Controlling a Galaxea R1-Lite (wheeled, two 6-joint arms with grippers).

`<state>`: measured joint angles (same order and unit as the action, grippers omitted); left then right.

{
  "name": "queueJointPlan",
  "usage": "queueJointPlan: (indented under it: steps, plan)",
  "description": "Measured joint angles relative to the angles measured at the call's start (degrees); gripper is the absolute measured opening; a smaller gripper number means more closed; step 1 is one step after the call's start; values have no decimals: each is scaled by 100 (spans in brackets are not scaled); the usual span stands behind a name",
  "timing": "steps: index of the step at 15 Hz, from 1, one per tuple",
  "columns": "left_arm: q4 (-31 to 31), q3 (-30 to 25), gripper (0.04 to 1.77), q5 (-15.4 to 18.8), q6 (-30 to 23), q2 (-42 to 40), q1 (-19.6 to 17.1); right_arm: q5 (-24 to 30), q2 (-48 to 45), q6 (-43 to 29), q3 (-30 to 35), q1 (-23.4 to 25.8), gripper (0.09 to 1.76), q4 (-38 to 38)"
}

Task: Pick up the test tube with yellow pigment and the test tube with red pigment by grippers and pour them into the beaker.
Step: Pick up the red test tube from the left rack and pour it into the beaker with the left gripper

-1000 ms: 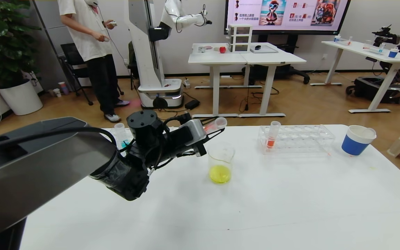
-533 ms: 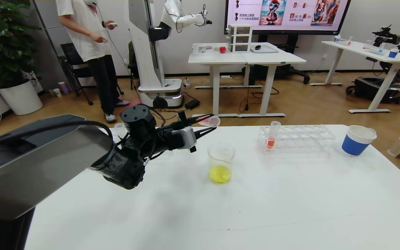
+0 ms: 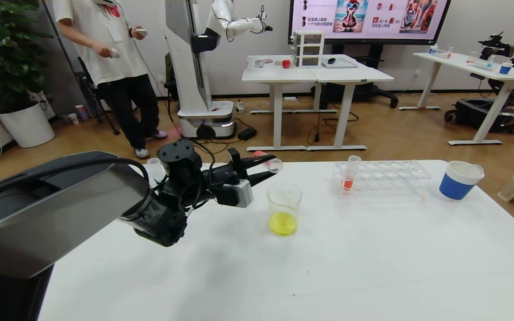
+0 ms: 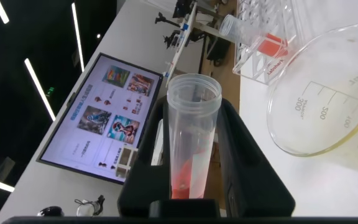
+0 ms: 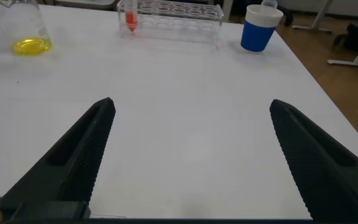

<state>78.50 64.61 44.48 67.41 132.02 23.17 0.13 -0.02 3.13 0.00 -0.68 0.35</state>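
Observation:
My left gripper point(image 3: 263, 168) is shut on the test tube with red pigment point(image 3: 269, 163) and holds it nearly level, its mouth just up and left of the beaker point(image 3: 284, 207). The beaker stands on the white table and holds yellow liquid. In the left wrist view the tube point(image 4: 191, 137) sits between my fingers point(image 4: 241, 155), a little red liquid low inside it, with the beaker point(image 4: 328, 93) beside it. A second red tube point(image 3: 350, 174) stands in the clear rack point(image 3: 386, 178). The yellow-pigment tube is out of view. My right gripper point(image 5: 191, 104) is open and empty over bare table.
A blue-and-white paper cup point(image 3: 460, 179) stands at the far right beyond the rack. A tube with blue liquid point(image 3: 153, 166) stands behind my left arm. The right wrist view shows the beaker point(image 5: 23, 31), rack point(image 5: 173, 12) and cup point(image 5: 258, 28) far off. A person and furniture stand beyond the table.
My left wrist has rolled, bringing its white box from the top to the underside. The red tube was already nearly level and has dipped slightly, its mouth lower and closer to the beaker.

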Motion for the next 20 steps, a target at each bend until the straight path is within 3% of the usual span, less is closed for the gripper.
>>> queueJointPlan:
  steps: [20]
  plan:
    - [-18,156,46,-61,2166,166,17,0,0,0,0,0,174,0]
